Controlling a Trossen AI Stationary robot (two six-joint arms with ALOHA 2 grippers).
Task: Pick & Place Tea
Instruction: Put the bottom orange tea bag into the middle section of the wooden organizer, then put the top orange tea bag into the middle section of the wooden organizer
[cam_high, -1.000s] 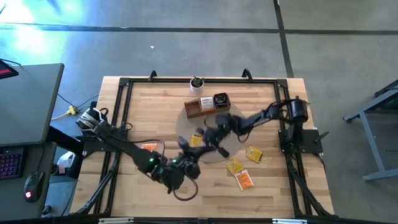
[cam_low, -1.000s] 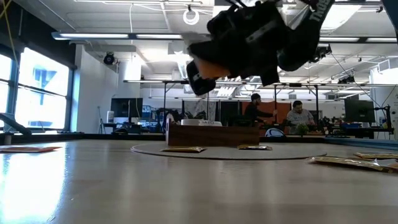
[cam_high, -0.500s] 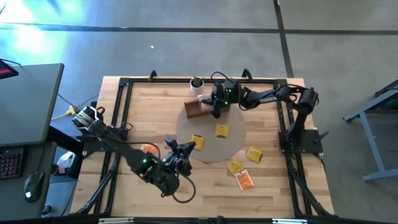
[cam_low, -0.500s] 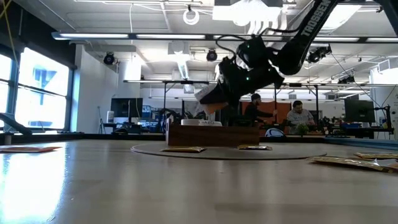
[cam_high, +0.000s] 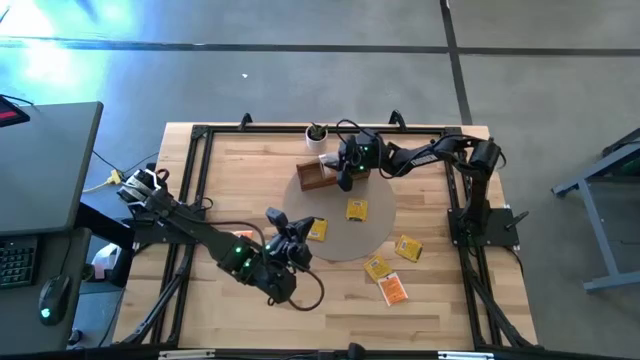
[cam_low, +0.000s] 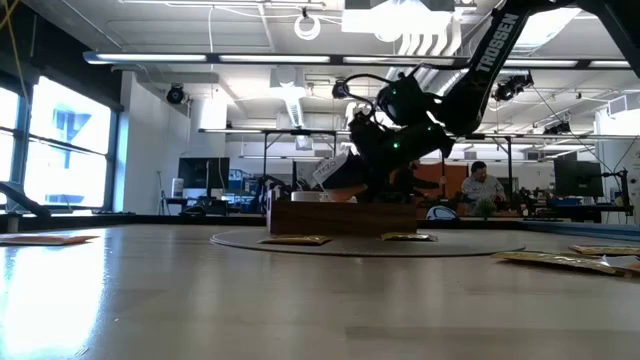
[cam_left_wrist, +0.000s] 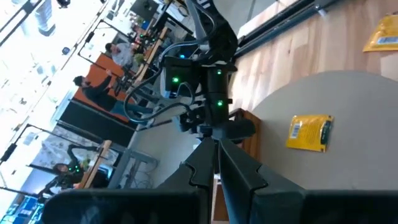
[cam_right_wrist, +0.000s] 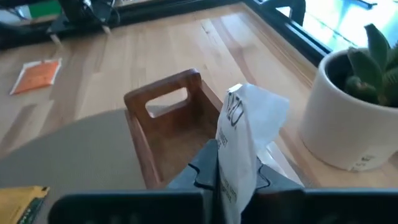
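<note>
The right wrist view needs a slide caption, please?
Right gripper holds a white sachet above the wooden tray, beside the potted plant.

Tea sachets on the tabletop: six, one orange (cam_high: 238, 237), one orange (cam_high: 394, 290), four yellow (cam_high: 357, 210)
Wooden tray (cam_high: 316, 177): one
Potted plant (cam_high: 317, 135): one
Round mat (cam_high: 345, 236): one
Robot arms: two

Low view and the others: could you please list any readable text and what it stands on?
"TROSSEN": on the right arm, low view.
Print on the white sachet in the right tool: too blurred to read.
Labels on the yellow sachets: too small to read.
</note>
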